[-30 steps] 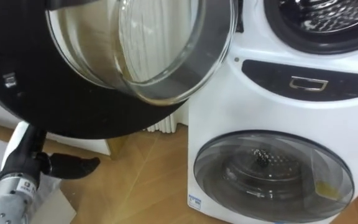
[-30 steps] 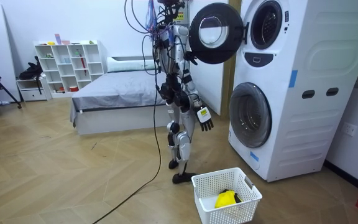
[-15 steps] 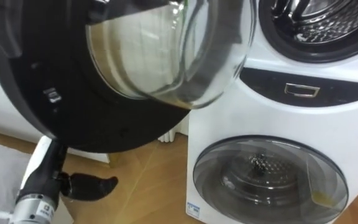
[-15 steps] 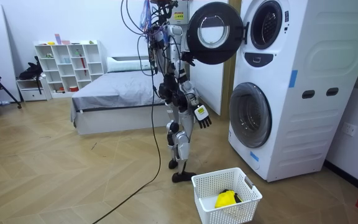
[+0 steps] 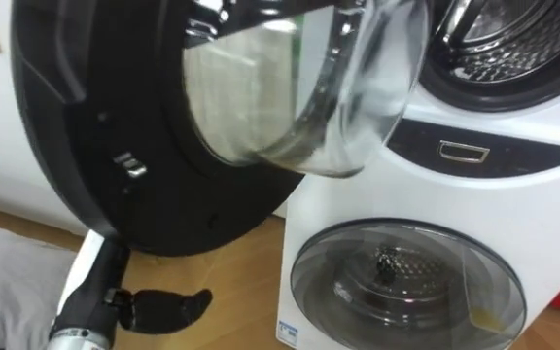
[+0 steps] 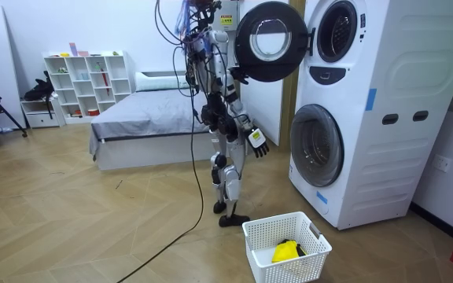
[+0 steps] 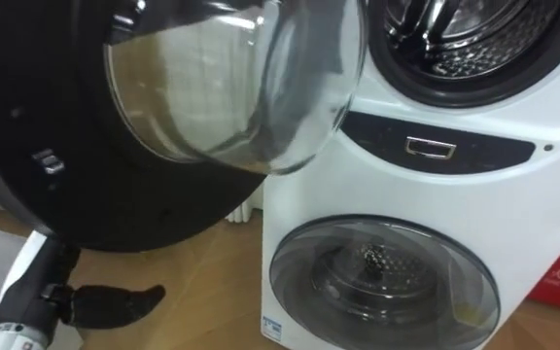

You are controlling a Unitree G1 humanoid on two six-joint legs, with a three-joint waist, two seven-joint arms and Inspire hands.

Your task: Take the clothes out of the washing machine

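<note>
1. Swung slightly toward closed since a second ago, the upper washer's door [image 5: 95, 126]; the right hand [image 5: 158, 309] hangs below it, loosely straight, empty.
2. At the door's rim, the left hand [image 6: 236, 76]; its hold I cannot tell.
3. Door-closing step, I judge; clothes in the drum [image 5: 523, 39] can't be made out. Next: keep closing the door.

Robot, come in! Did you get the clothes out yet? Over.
Right robot hand open, empty, low under the upper door. Door swung wide; visible part of drum looks empty. Nothing seen blocking the opening.

Home bedroom — bed [image 6: 144, 118], shelf unit [image 6: 85, 82], stacked washers [image 6: 368, 110]
</note>
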